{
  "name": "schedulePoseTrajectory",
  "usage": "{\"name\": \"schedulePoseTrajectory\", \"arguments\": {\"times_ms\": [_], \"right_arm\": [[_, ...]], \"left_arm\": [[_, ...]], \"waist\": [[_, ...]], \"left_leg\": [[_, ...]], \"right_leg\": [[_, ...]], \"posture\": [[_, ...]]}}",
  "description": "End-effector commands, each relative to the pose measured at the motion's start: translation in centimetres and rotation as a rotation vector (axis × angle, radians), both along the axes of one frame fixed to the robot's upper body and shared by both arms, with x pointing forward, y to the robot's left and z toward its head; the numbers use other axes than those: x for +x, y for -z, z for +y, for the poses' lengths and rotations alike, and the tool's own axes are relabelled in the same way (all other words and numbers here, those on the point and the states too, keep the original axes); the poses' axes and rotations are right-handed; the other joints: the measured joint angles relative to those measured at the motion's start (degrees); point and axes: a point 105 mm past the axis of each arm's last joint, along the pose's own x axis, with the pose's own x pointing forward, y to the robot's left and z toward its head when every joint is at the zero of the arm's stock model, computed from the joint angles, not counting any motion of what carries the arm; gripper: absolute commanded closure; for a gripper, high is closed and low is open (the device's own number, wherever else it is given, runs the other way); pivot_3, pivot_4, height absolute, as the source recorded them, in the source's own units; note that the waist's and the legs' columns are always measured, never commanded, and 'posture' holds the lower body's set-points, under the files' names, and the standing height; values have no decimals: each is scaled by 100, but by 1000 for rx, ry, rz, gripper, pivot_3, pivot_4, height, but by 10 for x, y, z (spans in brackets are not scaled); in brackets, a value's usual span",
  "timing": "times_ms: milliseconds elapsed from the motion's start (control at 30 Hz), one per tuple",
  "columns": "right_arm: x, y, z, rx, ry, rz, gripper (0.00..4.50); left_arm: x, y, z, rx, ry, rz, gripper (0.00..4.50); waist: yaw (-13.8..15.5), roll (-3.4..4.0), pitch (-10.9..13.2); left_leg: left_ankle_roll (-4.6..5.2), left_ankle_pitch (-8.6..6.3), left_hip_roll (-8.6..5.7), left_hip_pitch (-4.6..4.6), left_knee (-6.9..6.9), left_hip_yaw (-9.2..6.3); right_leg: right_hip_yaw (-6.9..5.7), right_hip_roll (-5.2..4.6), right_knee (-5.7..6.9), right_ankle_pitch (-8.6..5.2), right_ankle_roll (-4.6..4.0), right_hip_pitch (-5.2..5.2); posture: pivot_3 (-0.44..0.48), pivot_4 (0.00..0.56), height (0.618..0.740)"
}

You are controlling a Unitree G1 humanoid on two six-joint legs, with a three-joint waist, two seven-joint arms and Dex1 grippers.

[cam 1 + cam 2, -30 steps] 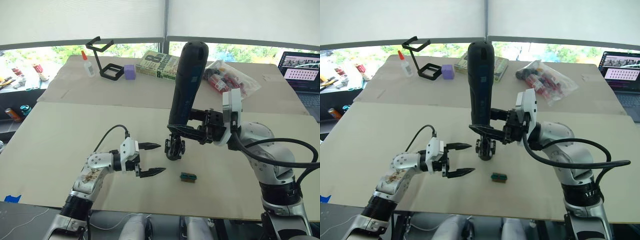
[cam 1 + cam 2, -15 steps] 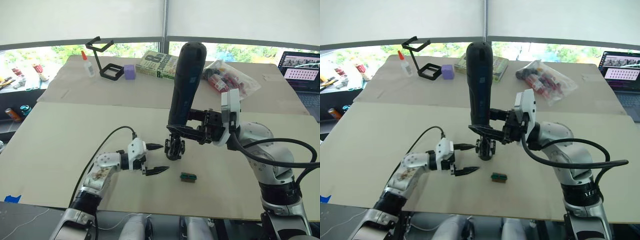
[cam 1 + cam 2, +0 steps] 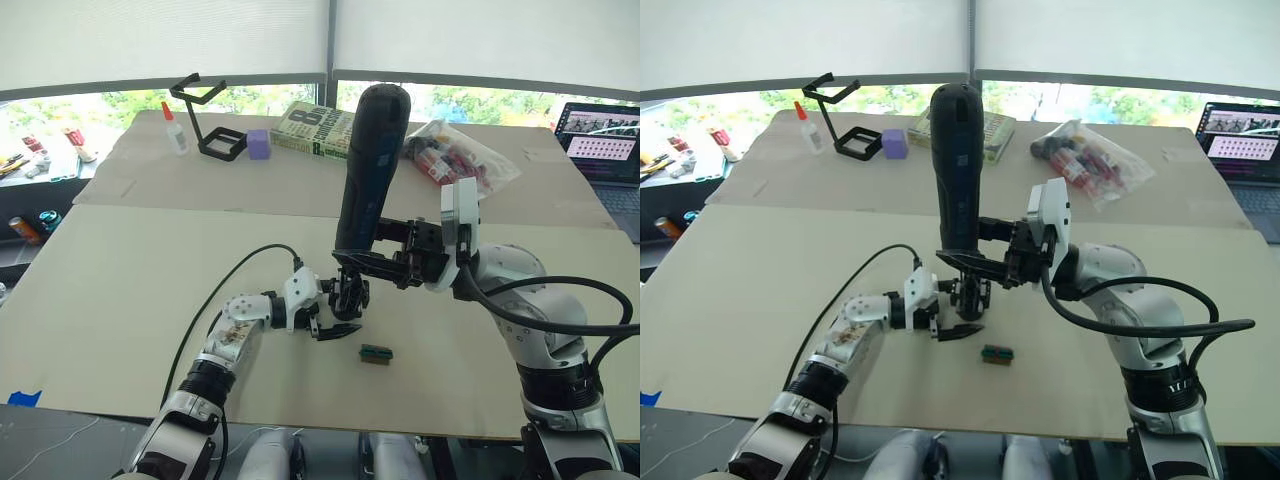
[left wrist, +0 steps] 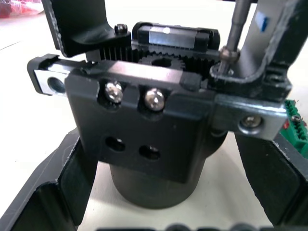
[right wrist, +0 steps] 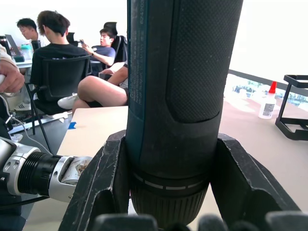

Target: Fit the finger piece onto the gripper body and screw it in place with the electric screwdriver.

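- My right gripper [image 5: 166,211] pinches the long, thick black cylindrical electric screwdriver [image 3: 370,165] near its lower end and holds it almost upright, rounded end up.
- Its thin metal bit [image 4: 234,30] points down onto the small chunky black gripper body [image 4: 144,120], which stands on the pale cardboard table [image 3: 120,290] near the middle.
- My left gripper [image 3: 335,312] has its two black fingers spread, one on either side of the gripper body, reaching in from my left.
- I cannot tell whether those fingers touch it.
- A small green-and-brown block [image 3: 375,352] lies on the table just beside the gripper body, nearer to me.
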Motion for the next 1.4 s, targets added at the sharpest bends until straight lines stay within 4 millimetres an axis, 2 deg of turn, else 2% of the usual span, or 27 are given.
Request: {"name": "schedulePoseTrajectory", "arguments": {"times_ms": [33, 167, 267, 333, 367, 767, 1067, 1267, 1400], "right_arm": [[-9, -14, 0, 20, -15, -77, 2573], [-9, -14, 0, 18, -10, -76, 2573], [-9, -13, 0, 18, -7, -74, 2573], [-9, -13, -1, 17, -4, -72, 2573], [-9, -13, -1, 16, -3, -72, 2573], [-6, -4, 0, -14, 17, -51, 2573], [-2, 11, 4, -92, 49, 3, 2573], [7, 31, 2, -177, 114, 112, 2573], [10, 36, 5, -190, 130, 144, 2573]], "left_arm": [[1, -9, -2, -17, 18, -28, 0], [1, -9, -3, -24, 23, -18, 0], [0, -8, -4, -20, 32, -13, 782], [-1, -4, -3, 12, 39, -14, 1717], [-1, -2, -3, 23, 44, -12, 2009], [-3, 2, -4, 27, 38, 1, 1994], [-2, 3, -3, 14, 13, 16, 1994], [-3, 6, -1, 10, 5, 23, 1994], [-5, 7, 0, 9, 3, 27, 1994]], "waist": [[7, 0, 0], [6, 0, 0], [6, 0, 0], [7, 0, 0], [7, -1, -1], [9, -1, -1], [12, -10, -7], [8, -28, -26], [5, -34, -34]], "left_leg": [[0, 0, 0, 0, 0, -1], [2, -1, -1, -1, 0, -1], [2, -1, 0, -1, 0, -1], [2, -1, 0, -1, 0, -1], [2, -1, 0, 1, 0, -1], [2, -1, 0, 1, 0, -2], [2, -1, 1, 8, 0, -4], [3, -2, 2, 15, 0, -5], [5, -3, 4, 29, 0, -5]], "right_leg": [[0, 0, 0, 0, 0, 0], [0, 0, -2, 0, 0, 0], [0, 0, -1, 0, 0, 0], [0, 0, -1, 0, 0, 0], [0, -1, 0, 0, 0, 0], [0, -1, 0, 0, 0, 2], [0, -3, 1, 0, 0, 9], [1, -8, 0, 0, -1, 12], [1, -10, -3, -2, -3, 20]], "posture": [[0, 150, 740], [0, 150, 740], [0, 150, 740], [0, 150, 740], [0, 150, 740], [0, 150, 740], [0, 150, 740], [0, 150, 740], [0, 150, 740]]}}
